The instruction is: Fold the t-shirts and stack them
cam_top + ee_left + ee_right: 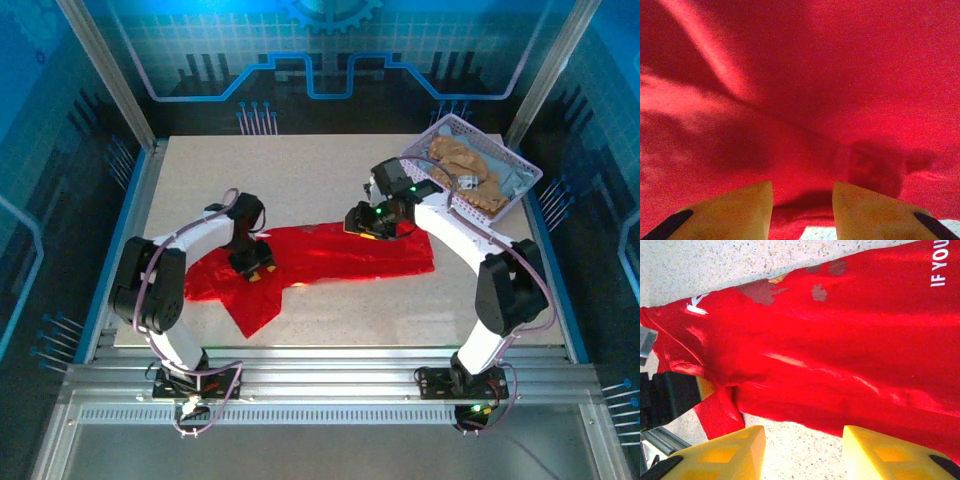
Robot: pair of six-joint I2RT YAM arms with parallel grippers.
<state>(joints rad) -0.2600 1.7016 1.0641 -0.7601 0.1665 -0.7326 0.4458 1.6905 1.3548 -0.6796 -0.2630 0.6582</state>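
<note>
Showing white "IF YOU" lettering (943, 267), red t-shirt (840, 340), speckled table (740, 260)

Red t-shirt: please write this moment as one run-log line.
red t-shirt: spread on table | left gripper: open, over red cloth | right gripper: open, at shirt edge | basket: tan tee inside

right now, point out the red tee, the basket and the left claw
red tee (340, 255), top view, middle of cloth
basket (495, 143), top view, far rim
left claw (802, 189), left wrist view, between its fingertips
</note>
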